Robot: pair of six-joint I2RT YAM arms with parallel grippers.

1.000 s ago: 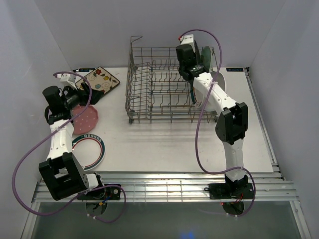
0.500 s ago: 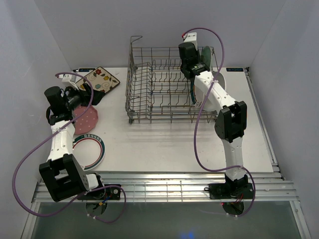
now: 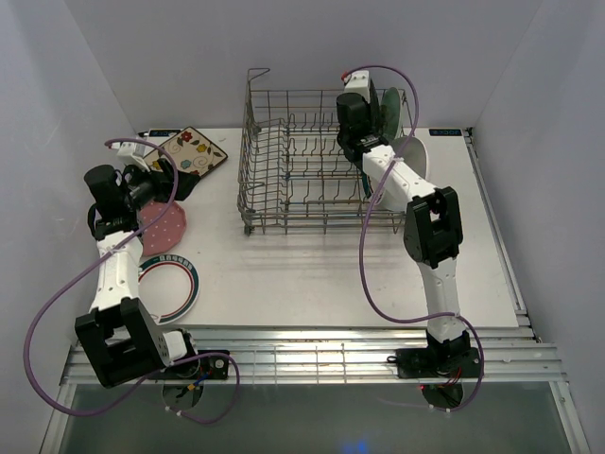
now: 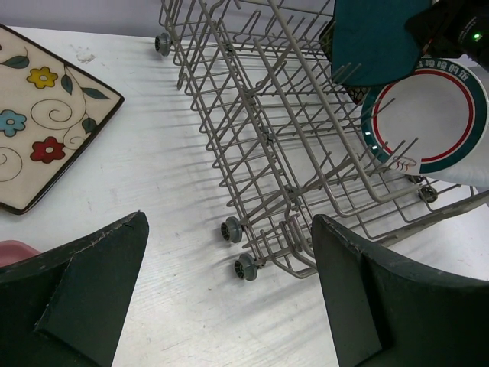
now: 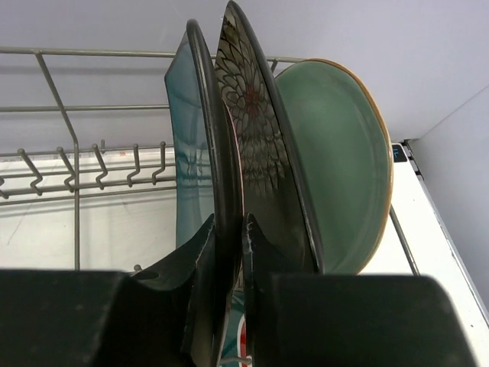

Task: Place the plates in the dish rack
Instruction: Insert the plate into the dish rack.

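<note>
Shifting only slightly over the last second, the right tool (image 3: 359, 142) sits at the rack's (image 3: 250, 170) right end, seemingly seating a plate; left wrist: left tool (image 4: 229, 298) wide over the worktop (image 4: 153, 176), idle; right wrist: fingers (image 5: 191, 267) pinch the teal plate (image 5: 195, 153) beside the black plate (image 5: 260, 138) and mint plate (image 5: 344, 153).

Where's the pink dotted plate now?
Top view, left side: the pink dotted plate lies flat between the cream floral plate behind it and a green-rimmed plate in front.
</note>
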